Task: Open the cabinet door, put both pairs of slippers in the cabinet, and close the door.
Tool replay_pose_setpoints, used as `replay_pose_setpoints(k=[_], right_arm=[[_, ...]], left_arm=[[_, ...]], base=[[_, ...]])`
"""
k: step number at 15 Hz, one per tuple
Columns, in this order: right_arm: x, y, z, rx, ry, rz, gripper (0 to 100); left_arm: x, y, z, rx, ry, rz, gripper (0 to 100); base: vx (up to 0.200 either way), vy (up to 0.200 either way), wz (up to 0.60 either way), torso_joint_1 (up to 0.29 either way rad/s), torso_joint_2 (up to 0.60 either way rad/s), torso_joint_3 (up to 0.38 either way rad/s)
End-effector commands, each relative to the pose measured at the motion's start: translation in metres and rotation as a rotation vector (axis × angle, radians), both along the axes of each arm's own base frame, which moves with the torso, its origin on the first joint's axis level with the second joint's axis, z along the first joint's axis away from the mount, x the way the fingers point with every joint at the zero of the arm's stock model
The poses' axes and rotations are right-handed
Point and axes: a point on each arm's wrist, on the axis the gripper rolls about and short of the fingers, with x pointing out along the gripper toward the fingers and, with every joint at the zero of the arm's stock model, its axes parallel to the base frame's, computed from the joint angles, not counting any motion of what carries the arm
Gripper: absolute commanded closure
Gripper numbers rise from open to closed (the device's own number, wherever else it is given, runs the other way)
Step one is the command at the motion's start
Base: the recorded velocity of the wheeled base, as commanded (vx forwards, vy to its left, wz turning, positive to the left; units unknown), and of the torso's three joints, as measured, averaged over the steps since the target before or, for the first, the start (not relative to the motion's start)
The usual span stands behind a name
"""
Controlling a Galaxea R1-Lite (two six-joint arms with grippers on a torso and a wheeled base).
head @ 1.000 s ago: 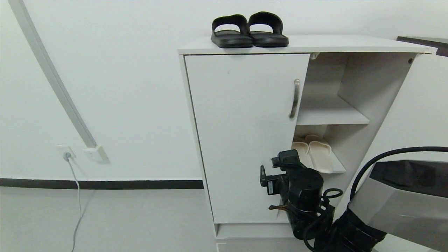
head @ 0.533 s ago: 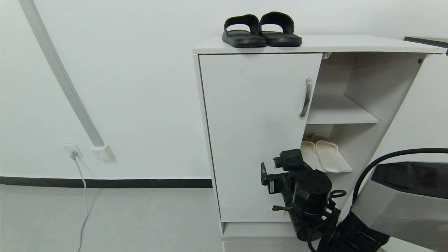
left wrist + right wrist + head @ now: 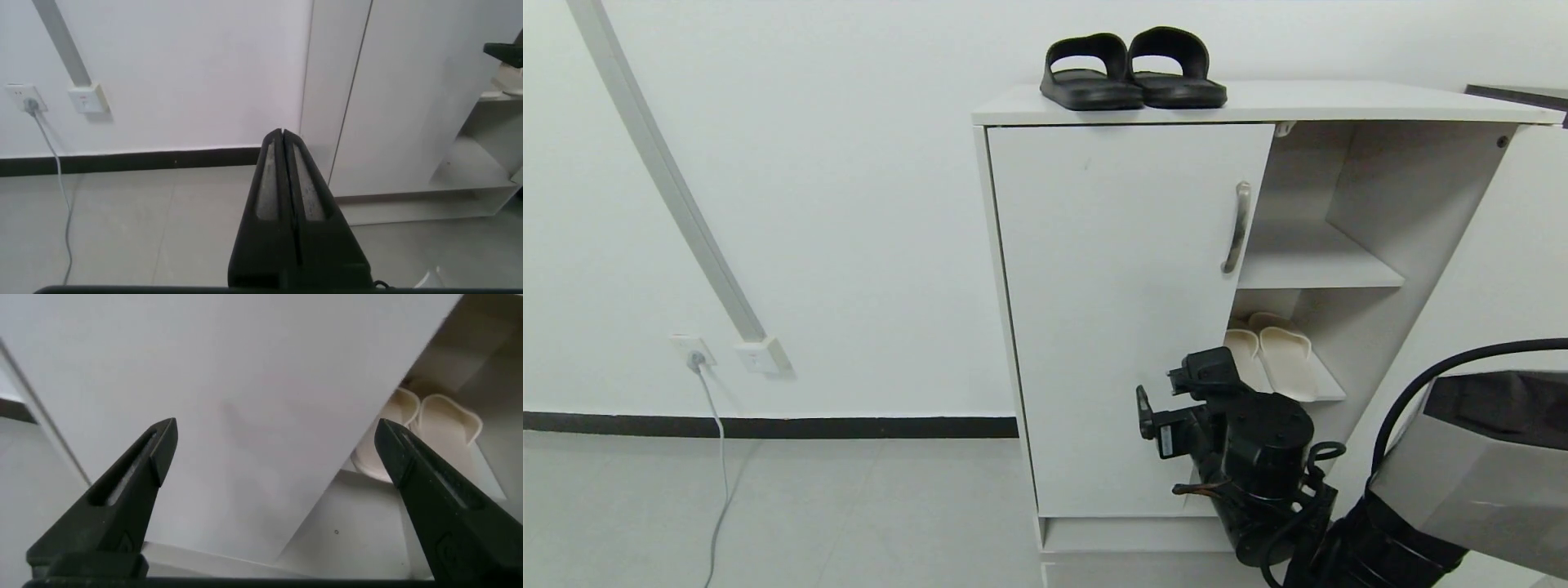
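Drifting a touch toward the open half of the cabinet [image 3: 1339,98], my right tool [image 3: 1172,390] has edged along the lower part of the closed door [image 3: 1119,327]. Its fingers are spread wide, facing that door and holding nothing. My left tool [image 3: 282,145] hangs low over the floor out from the cabinet's closed side, fingers pressed together, empty. Black slippers [image 3: 1134,72] sit side by side on the cabinet's top. Cream slippers [image 3: 1278,359] lie on the lower shelf [image 3: 1331,390] inside the cabinet, where the other door [image 3: 1503,245] stands swung open.
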Motion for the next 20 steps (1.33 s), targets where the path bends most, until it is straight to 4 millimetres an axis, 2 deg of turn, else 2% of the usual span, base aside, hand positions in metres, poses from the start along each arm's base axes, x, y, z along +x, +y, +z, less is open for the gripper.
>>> replay_pose_setpoints(k=[1,4,7,12,20], right_arm=[[-0.0004,0.0004,0.0015,0.004,-0.004,0.001,0],[-0.0010,0.0006,0.0021,0.008,-0.009,0.003,0],[-0.0013,0.0010,0.0023,0.009,-0.011,0.004,0],[-0.0022,0.0001,0.0008,0.004,-0.005,0.004,0],[-0.0030,0.0009,0.0008,0.004,-0.005,0.007,0]], left_arm=[[0.0001,0.0000,0.0000,0.000,0.001,0.001,100],[0.0001,0.0000,0.0000,0.000,0.001,0.001,100],[0.0001,0.0000,0.0000,0.000,0.001,0.001,100],[0.0001,0.0000,0.0000,0.000,0.001,0.001,100],[0.0001,0.0000,0.0000,0.000,0.001,0.001,100]], base=[[0.000,0.000,0.00,0.000,0.00,0.000],[0.000,0.000,0.00,-0.001,-0.05,-0.058],[0.000,0.000,0.00,0.007,-0.23,-0.334],[0.000,0.000,0.00,0.063,-0.49,-0.365],[0.000,0.000,0.00,0.142,-0.47,-0.337]])
